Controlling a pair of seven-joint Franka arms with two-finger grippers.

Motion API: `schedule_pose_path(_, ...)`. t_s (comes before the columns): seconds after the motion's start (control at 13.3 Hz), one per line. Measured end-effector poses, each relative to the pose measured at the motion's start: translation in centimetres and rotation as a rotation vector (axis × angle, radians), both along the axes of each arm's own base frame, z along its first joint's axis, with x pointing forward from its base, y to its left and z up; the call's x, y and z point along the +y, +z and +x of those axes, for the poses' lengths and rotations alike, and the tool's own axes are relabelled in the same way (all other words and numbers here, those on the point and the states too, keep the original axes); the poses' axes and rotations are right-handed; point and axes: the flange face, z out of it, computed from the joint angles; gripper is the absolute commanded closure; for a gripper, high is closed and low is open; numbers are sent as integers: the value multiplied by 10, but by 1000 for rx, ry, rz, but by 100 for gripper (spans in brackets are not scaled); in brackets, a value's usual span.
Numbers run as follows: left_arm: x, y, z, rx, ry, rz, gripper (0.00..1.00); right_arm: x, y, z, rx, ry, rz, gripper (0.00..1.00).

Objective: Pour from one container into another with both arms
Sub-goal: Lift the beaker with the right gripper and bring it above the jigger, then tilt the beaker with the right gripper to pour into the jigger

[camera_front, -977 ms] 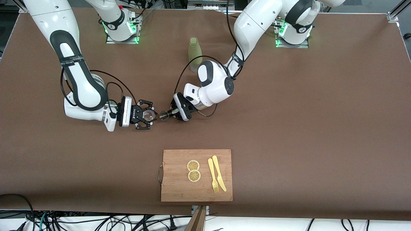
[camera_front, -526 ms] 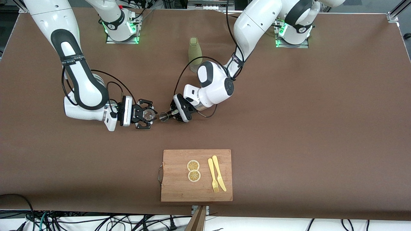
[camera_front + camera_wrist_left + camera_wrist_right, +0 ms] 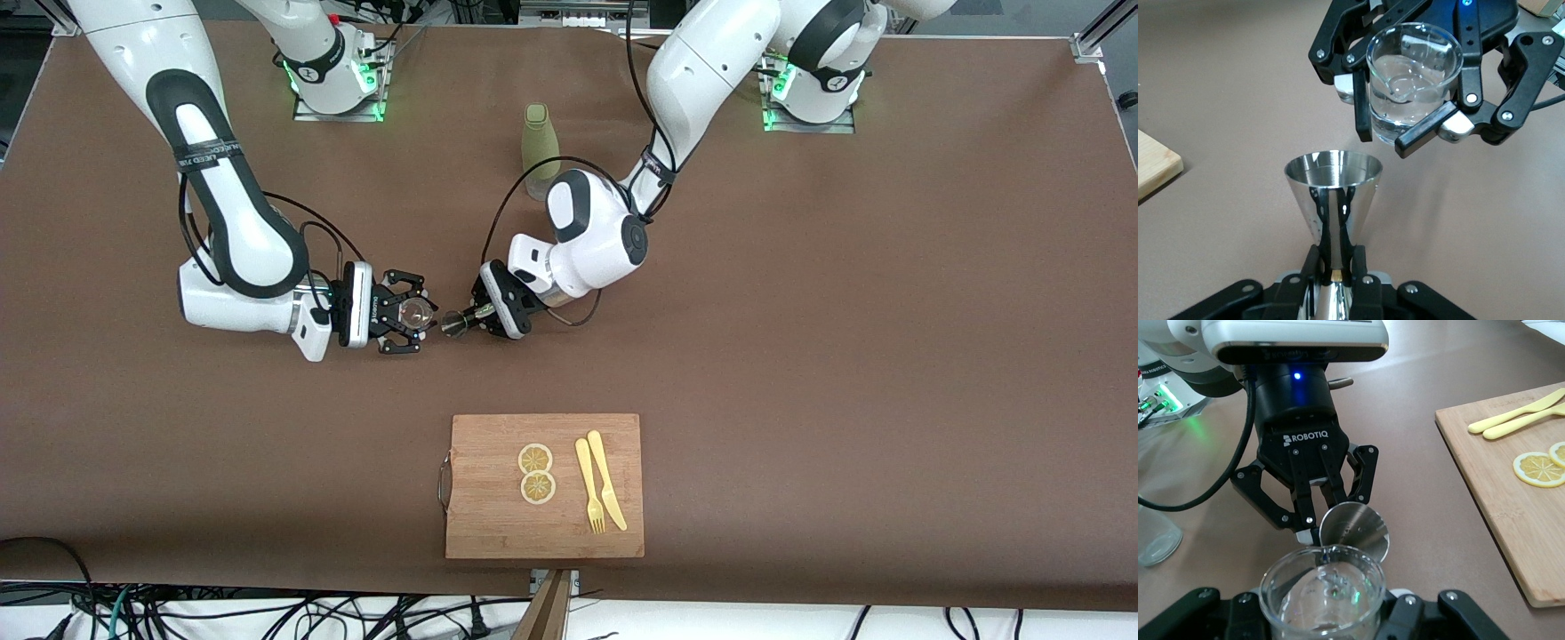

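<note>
Left gripper (image 3: 473, 313) clamps the metal jigger (image 3: 454, 324) sideways, mouth facing the glass cup (image 3: 415, 313) gripped by the right gripper (image 3: 418, 314).

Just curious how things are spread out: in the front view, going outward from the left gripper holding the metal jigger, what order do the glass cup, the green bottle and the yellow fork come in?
From the left gripper:
1. Glass cup, in the right gripper, beside it.
2. Green bottle, toward the robots' bases.
3. Yellow fork, on the cutting board, nearest the front camera.
</note>
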Motion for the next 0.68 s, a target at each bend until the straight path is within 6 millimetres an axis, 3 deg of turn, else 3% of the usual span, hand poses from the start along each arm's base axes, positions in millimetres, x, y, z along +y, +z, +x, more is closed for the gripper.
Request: schedule_pose_path(0.68,1,1,2,-12,2,7,100,13,7,4,-16,6,-58,73)
